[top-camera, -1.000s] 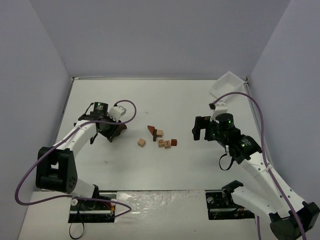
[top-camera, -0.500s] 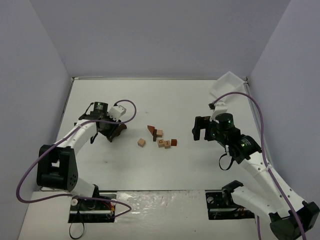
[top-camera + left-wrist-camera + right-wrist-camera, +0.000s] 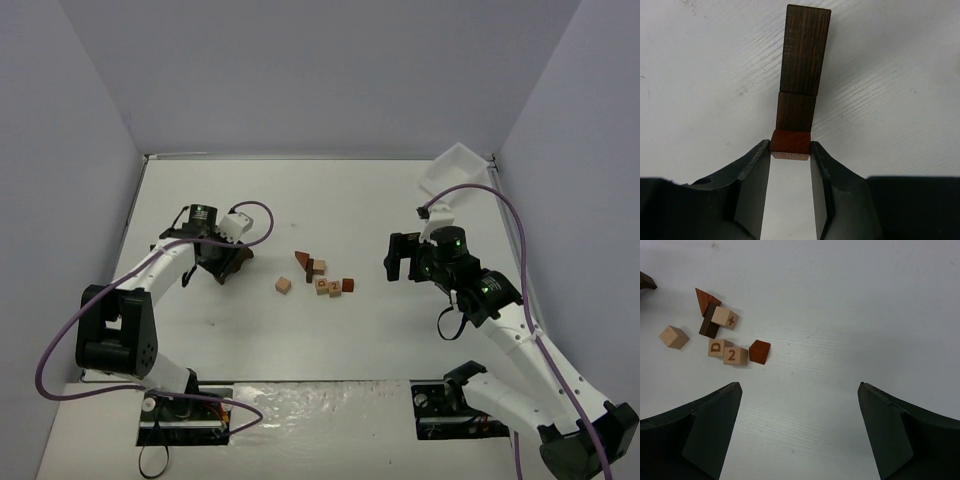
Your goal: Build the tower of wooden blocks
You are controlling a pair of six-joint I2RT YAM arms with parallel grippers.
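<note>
Showing the placing step of the tower build: the left gripper (image 3: 790, 148) is clenching a reddish-brown block (image 3: 790, 141) between its fingertips at the lower centre of the left wrist view. A short dark brown block (image 3: 796, 111) is touching the far face of that block. A longer dark brown block (image 3: 805, 50) is running on from it toward the top of the frame. The three are lying in one line. Whether this line is a standing column seen end-on or a row flat on the table (image 3: 900, 100) cannot be told.

In the overhead view this group is sitting left of centre, well apart from the loose blocks at mid-frame.

The right gripper (image 3: 798, 388) is hovering with its jaws spread wide and grasping nothing. In the upper left of its own frame are:
- a red wedge (image 3: 704, 298)
- a dark block (image 3: 708, 327)
- a pale cube marked + (image 3: 724, 317)
- a pale cube marked D (image 3: 716, 347)
- a pale cube marked 2 (image 3: 735, 355)
- a red-brown cube (image 3: 759, 351)
- a plain pale cube (image 3: 674, 336)

Judged from this layout, the reddish-brown block is being seated against the dark pair. The next move is calling for a gentle release and a straight retreat, so the aligned pieces are not nudged. The free arm is then well placed for fetching a loose cube, the red-brown one being nearest to it.
</note>
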